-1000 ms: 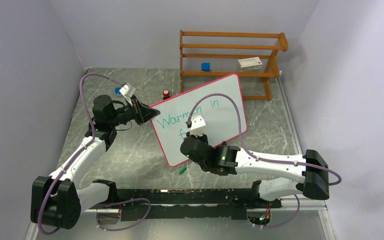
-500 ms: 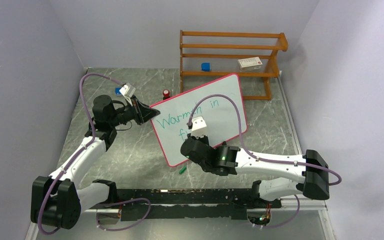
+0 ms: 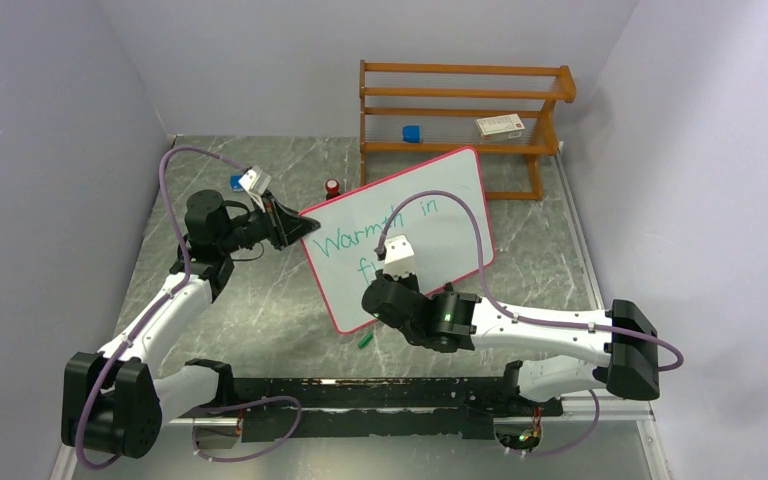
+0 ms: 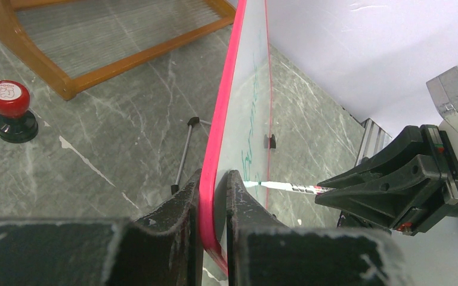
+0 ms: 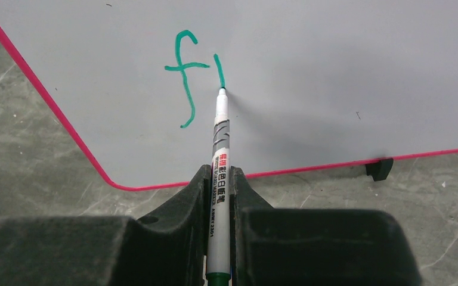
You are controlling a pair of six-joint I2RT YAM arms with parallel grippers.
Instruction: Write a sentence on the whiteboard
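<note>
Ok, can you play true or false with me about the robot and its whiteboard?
1. The right pincer holds a marker with its tip on the whiteboard. True.
2. The writing is red. False: it is green.
3. The left pincer grips the whiteboard's pink edge. True.
4. The red stamp stands on the wooden rack. False: it stands on the table, beside the rack.
5. The whiteboard is blank. False: it reads "Warmth in", with an "f" below.
</note>
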